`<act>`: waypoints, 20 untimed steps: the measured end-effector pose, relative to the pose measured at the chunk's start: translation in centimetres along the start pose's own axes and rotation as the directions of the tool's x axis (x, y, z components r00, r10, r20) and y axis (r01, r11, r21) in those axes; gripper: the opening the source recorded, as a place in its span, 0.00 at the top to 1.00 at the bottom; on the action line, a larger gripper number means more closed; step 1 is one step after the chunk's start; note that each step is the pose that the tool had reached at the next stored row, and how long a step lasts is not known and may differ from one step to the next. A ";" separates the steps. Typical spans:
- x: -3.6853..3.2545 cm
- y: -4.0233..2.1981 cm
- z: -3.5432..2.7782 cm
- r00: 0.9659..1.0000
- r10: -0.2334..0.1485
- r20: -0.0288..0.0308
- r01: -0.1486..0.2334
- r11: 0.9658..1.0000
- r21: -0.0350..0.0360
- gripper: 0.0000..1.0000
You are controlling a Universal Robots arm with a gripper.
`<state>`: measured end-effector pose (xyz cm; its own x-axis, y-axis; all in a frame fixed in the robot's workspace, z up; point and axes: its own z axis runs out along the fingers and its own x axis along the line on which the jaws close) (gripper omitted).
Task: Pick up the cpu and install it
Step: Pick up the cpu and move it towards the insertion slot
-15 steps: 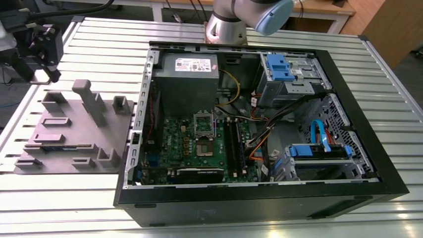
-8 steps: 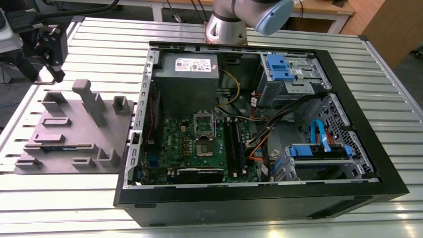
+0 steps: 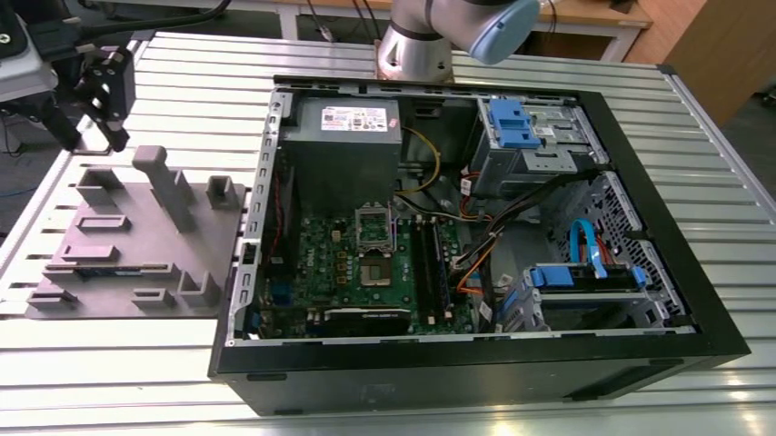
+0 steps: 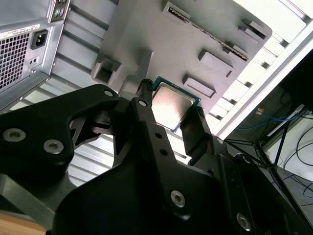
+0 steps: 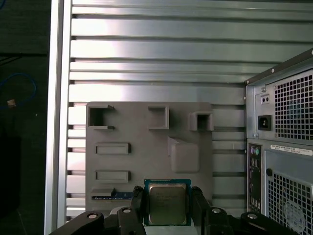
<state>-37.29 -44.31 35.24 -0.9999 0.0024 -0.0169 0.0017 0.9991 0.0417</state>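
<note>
- At the exterior view's left: gripper (image 3: 91, 134) hanging over the far end of the grey moulded tray (image 3: 122, 250), itself lying on the slatted table (image 3: 134, 363).
- In the first wrist view: closed down to the width of the cpu (image 5: 167, 204), one finger pressed on each of two opposite edges, silvery metal top facing the camera.
- Apparently lifted clear of the tray, with the recesses lying behind the chip, though the gap is hard to judge from this angle.
- Pick-up judged done on that showing.
- Further right in the exterior view: open computer case (image 3: 510, 118) lying on its side, motherboard (image 3: 363, 263) exposed, socket (image 3: 373, 272) near its middle and well apart from the gripper.
- Left to do: the whole install, with the chip neither over the case nor seated in the socket.
</note>
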 end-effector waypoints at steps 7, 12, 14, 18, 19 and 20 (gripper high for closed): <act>-0.88 0.00 0.01 1.000 0.000 0.000 0.000 1.000 0.000 0.52; -1.58 0.01 0.03 1.000 0.000 0.000 0.000 1.000 0.000 0.52; -1.85 0.01 0.03 1.000 0.000 0.000 0.000 1.000 0.000 0.52; -2.42 0.01 0.04 1.000 0.000 0.000 0.000 1.000 0.000 0.52; -2.57 0.00 0.04 1.000 0.000 0.000 0.000 1.000 0.000 0.52; -2.72 0.00 0.05 1.000 0.000 0.000 0.000 1.000 0.000 0.52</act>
<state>-34.58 -44.31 35.24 -0.9999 0.0023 -0.0169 0.0016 0.9991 0.0417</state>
